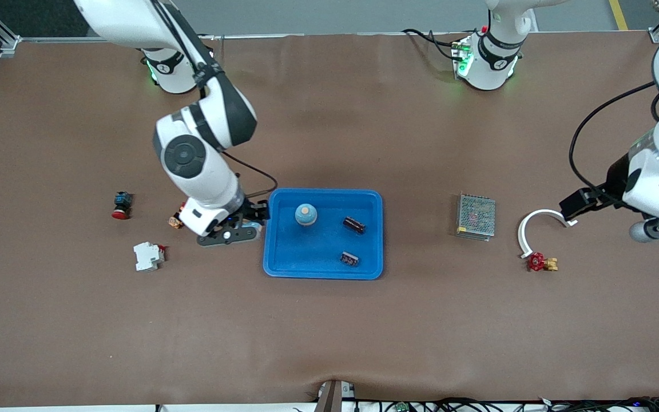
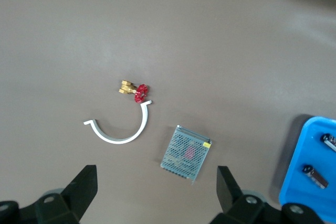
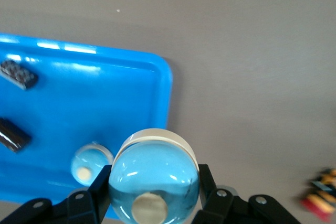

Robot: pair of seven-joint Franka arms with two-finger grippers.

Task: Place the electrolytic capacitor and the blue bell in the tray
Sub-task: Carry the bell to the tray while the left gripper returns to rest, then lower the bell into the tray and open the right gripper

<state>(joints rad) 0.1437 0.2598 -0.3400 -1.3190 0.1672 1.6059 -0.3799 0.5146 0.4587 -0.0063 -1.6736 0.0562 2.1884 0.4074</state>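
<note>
Step in hand, as judged: carrying a second blue bell (image 3: 153, 182) to the tray (image 1: 284, 266). The right gripper (image 1: 247, 224) is clamped on this bell and hangs just beside the tray's rim at the right arm's end, over bare desk (image 1: 329, 343). In the right wrist view the bell fills the space between the fingers (image 3: 100, 192), with the tray edge directly past it.

Already in the tray: another bell (image 1: 306, 214) and two capacitors (image 1: 354, 225), (image 1: 349, 258), the second nearer the front camera.

Next move, as judged: shift over the rim toward the tray's free floor, lower, and release clear of the bell already there.

The left gripper (image 2: 157, 192) moves open over the desk near the mesh box (image 2: 186, 152) and white arc (image 2: 119, 132).
</note>
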